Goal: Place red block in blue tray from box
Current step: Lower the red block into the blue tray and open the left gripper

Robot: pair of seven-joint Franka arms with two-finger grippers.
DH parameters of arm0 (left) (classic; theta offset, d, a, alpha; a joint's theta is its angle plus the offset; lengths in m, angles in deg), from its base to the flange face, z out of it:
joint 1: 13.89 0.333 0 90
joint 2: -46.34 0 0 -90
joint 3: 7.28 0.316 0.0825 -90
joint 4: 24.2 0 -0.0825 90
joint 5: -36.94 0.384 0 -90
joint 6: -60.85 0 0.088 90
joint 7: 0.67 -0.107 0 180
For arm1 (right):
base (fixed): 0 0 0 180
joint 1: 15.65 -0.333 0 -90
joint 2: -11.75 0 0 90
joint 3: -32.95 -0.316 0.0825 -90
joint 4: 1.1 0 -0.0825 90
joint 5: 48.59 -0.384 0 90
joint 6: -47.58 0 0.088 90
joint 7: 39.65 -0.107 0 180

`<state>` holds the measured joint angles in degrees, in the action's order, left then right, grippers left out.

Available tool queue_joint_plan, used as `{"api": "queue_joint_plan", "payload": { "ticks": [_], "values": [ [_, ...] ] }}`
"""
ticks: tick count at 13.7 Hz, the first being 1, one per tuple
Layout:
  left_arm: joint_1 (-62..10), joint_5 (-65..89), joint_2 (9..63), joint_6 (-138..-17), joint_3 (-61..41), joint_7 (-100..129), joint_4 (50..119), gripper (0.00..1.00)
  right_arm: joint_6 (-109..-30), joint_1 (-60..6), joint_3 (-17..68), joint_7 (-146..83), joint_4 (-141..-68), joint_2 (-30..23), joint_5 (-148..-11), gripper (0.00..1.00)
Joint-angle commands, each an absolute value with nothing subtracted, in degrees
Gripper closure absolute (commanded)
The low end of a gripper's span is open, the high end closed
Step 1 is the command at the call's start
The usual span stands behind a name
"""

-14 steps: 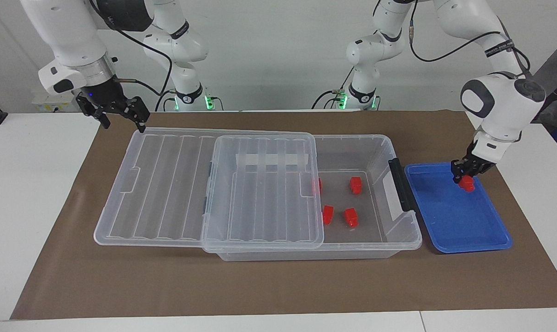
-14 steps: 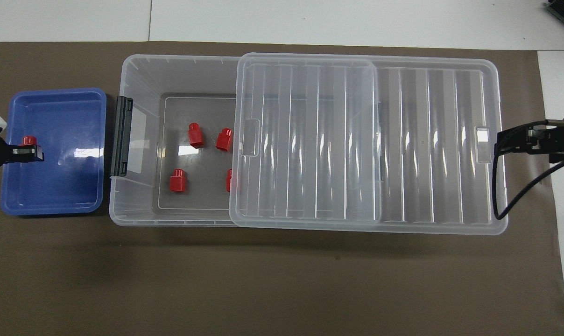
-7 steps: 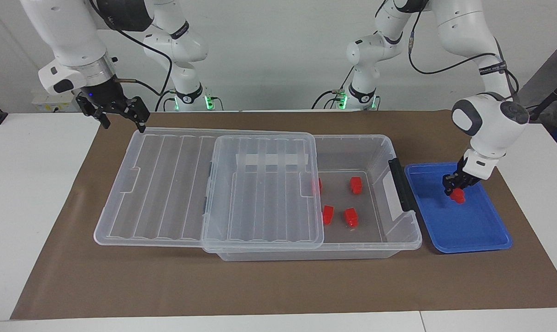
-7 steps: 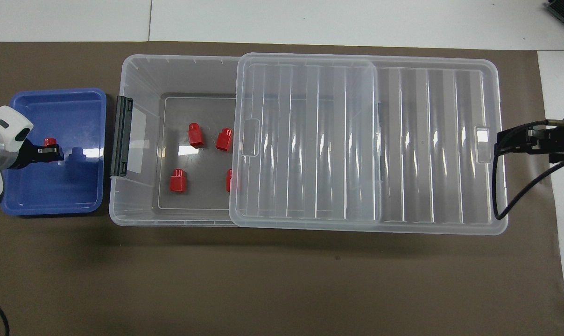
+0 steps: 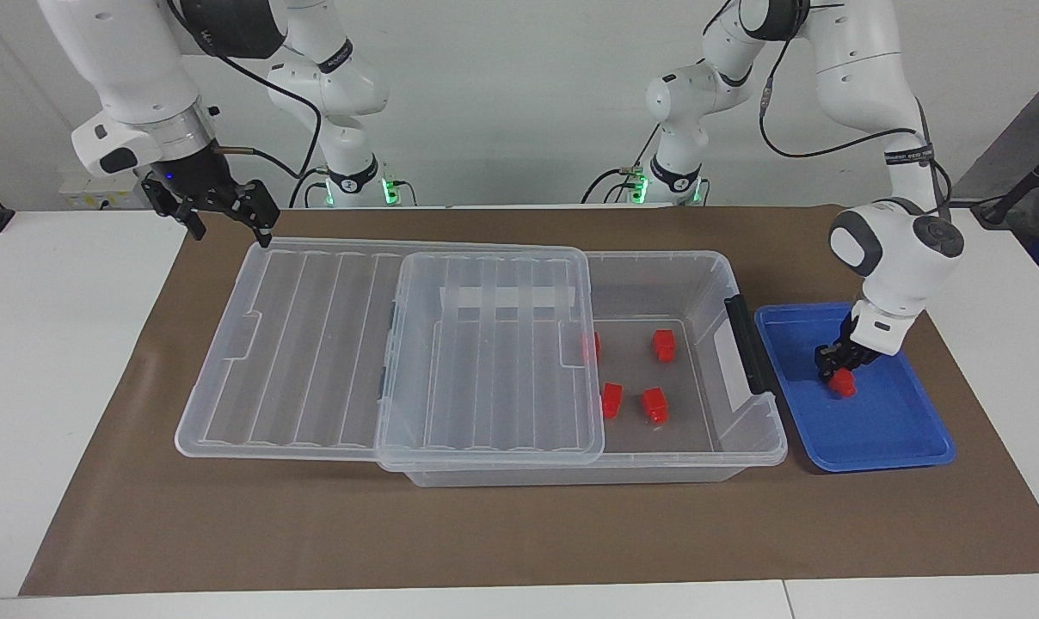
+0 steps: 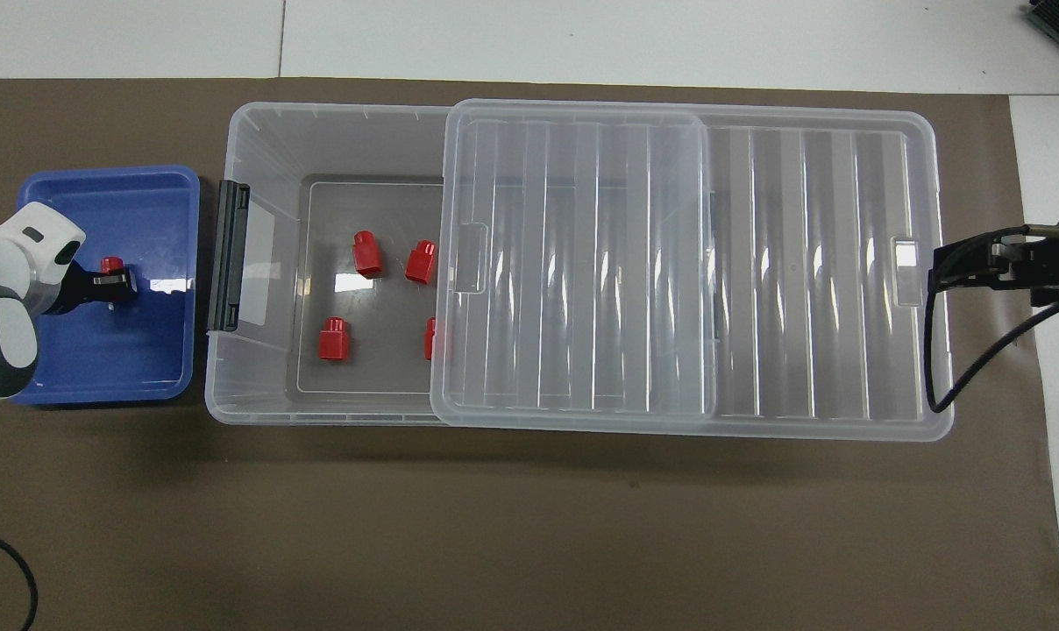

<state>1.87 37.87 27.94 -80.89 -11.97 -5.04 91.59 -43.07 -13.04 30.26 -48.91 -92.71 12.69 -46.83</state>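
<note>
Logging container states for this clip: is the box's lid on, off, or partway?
Partway. The lid is slid toward the right arm's end of the box, leaving the end beside the blue tray uncovered.

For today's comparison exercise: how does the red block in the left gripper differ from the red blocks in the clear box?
The held red block is over the blue tray, clamped in the left gripper; four red blocks lie loose in the box, one half under its slid lid. All look alike.
</note>
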Motion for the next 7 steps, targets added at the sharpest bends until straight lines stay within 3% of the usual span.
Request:
{"api": "queue_joint_plan", "payload": {
  "ticks": [1,3,4,5,6,7],
  "values": [
    [1.14,37.21,28.14,-82.58,-11.59,-4.97,92.86,0.61,-42.77,-12.4,29.7,-47.73,-93.38,13.33,-47.27,0.0],
    [1.05,37.29,28.23,-84.77,-11.59,-4.97,94.35,0.43,-43.91,-12.4,29.7,-47.65,-93.38,13.33,-47.27,0.03],
    [1.05,37.21,28.14,-85.48,-11.59,-4.97,94.53,0.42,-44.35,-12.4,29.79,-47.73,-93.47,13.33,-47.27,0.15],
    [0.96,37.21,28.14,-85.58,-11.59,-5.06,94.62,0.31,-44.7,-12.4,29.87,-47.65,-93.56,13.24,-47.27,0.6],
    [0.96,37.29,28.14,-85.58,-11.59,-5.06,94.62,0.04,-47.66,-12.4,30.22,-47.73,-94.6,13.33,-47.27,1.0],
    [0.96,37.29,28.14,-85.49,-11.59,-5.06,94.54,0.0,-52.04,-12.4,30.83,-47.73,-97.31,13.85,-47.27,1.0]
  ]
}}
